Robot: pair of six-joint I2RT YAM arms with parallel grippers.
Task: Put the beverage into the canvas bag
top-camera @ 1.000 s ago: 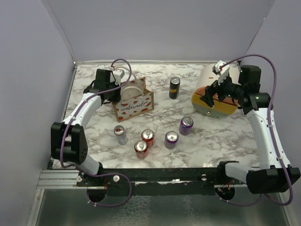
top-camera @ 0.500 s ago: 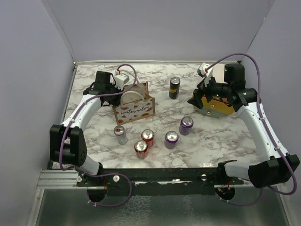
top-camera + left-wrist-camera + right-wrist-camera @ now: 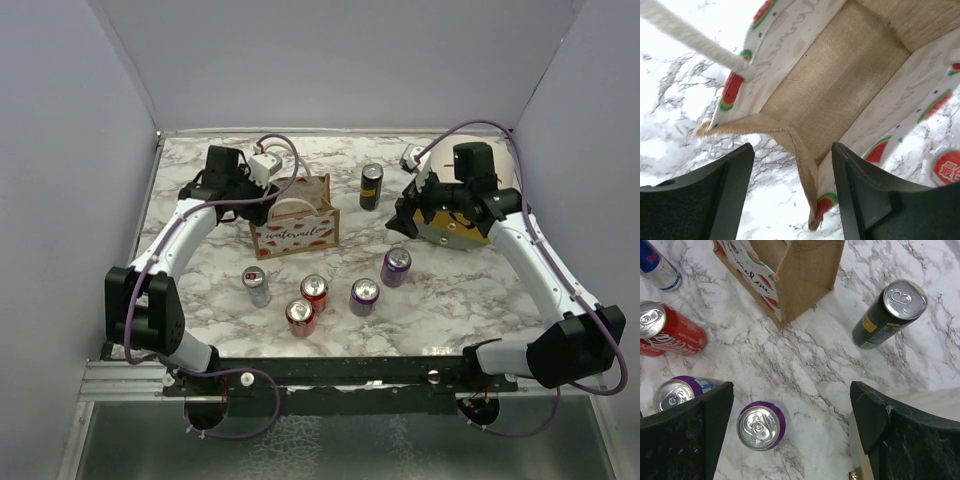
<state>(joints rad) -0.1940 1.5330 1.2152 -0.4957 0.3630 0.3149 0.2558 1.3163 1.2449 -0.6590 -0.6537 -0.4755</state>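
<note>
The canvas bag stands upright at the back left, its mouth open; in the left wrist view the canvas bag shows a bare burlap floor. My left gripper hovers over its left rim. That gripper is open, with the bag's near corner between the jaws and touching neither. Several beverage cans stand on the marble: a black can, a purple can, a second purple can and a red can. My right gripper hangs wide open and holds nothing; below the gripper stands the purple can.
A peach-and-yellow domed container sits at the back right, partly under my right arm. Another red can and a silver-blue can stand near the front left. The bag's white rope handle crosses the left wrist view. Walls close in the table's back and sides.
My left gripper has opened and let go of the bag's rim; the bag has shifted right. My right arm has swung left from the domed container to above the cans.
</note>
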